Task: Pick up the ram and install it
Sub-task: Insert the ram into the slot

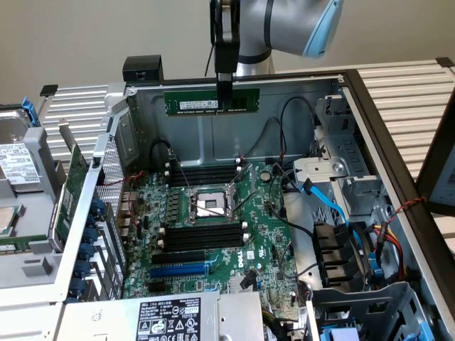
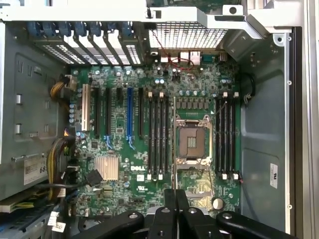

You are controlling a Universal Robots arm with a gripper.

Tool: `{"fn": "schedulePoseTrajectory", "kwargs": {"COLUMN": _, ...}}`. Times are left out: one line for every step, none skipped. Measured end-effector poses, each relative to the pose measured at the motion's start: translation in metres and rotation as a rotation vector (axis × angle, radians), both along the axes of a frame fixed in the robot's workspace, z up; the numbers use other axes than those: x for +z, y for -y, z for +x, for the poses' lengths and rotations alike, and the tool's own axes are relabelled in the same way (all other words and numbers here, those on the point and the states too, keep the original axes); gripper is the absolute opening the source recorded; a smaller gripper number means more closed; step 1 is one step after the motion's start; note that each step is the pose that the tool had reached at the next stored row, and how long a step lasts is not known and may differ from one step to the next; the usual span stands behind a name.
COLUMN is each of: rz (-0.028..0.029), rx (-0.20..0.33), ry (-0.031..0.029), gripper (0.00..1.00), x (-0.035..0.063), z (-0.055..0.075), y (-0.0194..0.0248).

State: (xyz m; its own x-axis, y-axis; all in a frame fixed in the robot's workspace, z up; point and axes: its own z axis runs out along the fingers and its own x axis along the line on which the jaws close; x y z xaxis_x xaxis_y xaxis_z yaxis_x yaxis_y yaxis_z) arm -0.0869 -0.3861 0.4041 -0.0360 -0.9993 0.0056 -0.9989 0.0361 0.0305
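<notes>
The ram (image 1: 211, 101) is a long thin green stick with a white label, hanging level above the open computer case near its back wall. My gripper (image 1: 224, 87) is shut on the stick's upper edge a little to the exterior view's right of its middle. Below lies the green motherboard (image 1: 250, 241) with black memory slots (image 1: 206, 175) on both sides of the CPU socket (image 1: 210, 206). In the wrist view the ram (image 2: 174, 144) shows edge-on as a thin line running out from my black fingers (image 2: 171, 201), beside the CPU socket (image 2: 193, 142) and between the two slot banks (image 2: 158, 134).
A green expansion card (image 1: 71, 192) stands on the opened side panel at the exterior view's left, with a hard drive (image 1: 15, 160) beyond it. Blue cables (image 1: 334, 206) and a drive cage (image 1: 348, 177) fill the case's right side. The power supply (image 1: 170, 316) sits nearest the camera.
</notes>
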Motion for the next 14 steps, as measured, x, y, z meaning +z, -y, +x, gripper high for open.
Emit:
{"fn": "schedulePoseTrajectory", "kwargs": {"rz": 0.0001, "rx": 0.0, "ry": -0.0005, "gripper": 0.12, "x": 0.0, "z": 0.0, "y": 0.0}}
{"fn": "schedulePoseTrajectory", "kwargs": {"rz": 0.0001, "rx": 0.0, "ry": -0.0017, "gripper": 0.12, "x": 0.0, "z": 0.0, "y": 0.0}}
{"fn": "schedulePoseTrajectory", "kwargs": {"rz": 0.0, "rx": 0.0, "ry": -0.0017, "gripper": 0.12, "x": 0.0001, "z": 0.0, "y": 0.0}}
{"fn": "schedulePoseTrajectory", "kwargs": {"rz": 0.0001, "rx": 0.001, "ry": -0.0017, "gripper": 0.12, "x": 0.0, "z": 0.0, "y": 0.0}}
{"fn": "schedulePoseTrajectory", "kwargs": {"rz": 0.0001, "rx": 0.001, "ry": -0.0017, "gripper": 0.12, "x": 0.0, "z": 0.0001, "y": 0.0}}
{"fn": "schedulePoseTrajectory", "kwargs": {"rz": 0.0, "rx": 0.001, "ry": -0.0018, "gripper": 0.12, "x": -0.0001, "z": 0.0001, "y": 0.0}}
{"fn": "schedulePoseTrajectory", "kwargs": {"rz": 0.0002, "rx": 0.001, "ry": -0.0016, "gripper": 0.12, "x": -0.0006, "z": 0.0001, "y": -0.0001}}
{"fn": "schedulePoseTrajectory", "kwargs": {"rz": 0.0, "rx": 0.003, "ry": -0.0017, "gripper": 0.12, "x": -0.001, "z": 0.0001, "y": -0.0004}}
{"fn": "schedulePoseTrajectory", "kwargs": {"rz": 0.0001, "rx": 0.004, "ry": -0.0018, "gripper": 0.12, "x": -0.0013, "z": -0.0002, "y": -0.0013}}
{"fn": "schedulePoseTrajectory", "kwargs": {"rz": 0.0003, "rx": 0.004, "ry": -0.0016, "gripper": 0.12, "x": -0.0018, "z": -0.001, "y": -0.002}}
{"fn": "schedulePoseTrajectory", "kwargs": {"rz": 0.0002, "rx": 0.004, "ry": -0.0017, "gripper": 0.12, "x": -0.0024, "z": -0.0027, "y": -0.0023}}
{"fn": "schedulePoseTrajectory", "kwargs": {"rz": 0.0002, "rx": 0.004, "ry": -0.0017, "gripper": 0.12, "x": -0.0033, "z": -0.0049, "y": -0.0027}}
{"fn": "schedulePoseTrajectory", "kwargs": {"rz": 0.0002, "rx": 0.004, "ry": -0.0016, "gripper": 0.12, "x": -0.0041, "z": -0.0064, "y": -0.0027}}
{"fn": "schedulePoseTrajectory", "kwargs": {"rz": 0.0001, "rx": 0.005, "ry": -0.0017, "gripper": 0.12, "x": -0.005, "z": -0.0073, "y": -0.0027}}
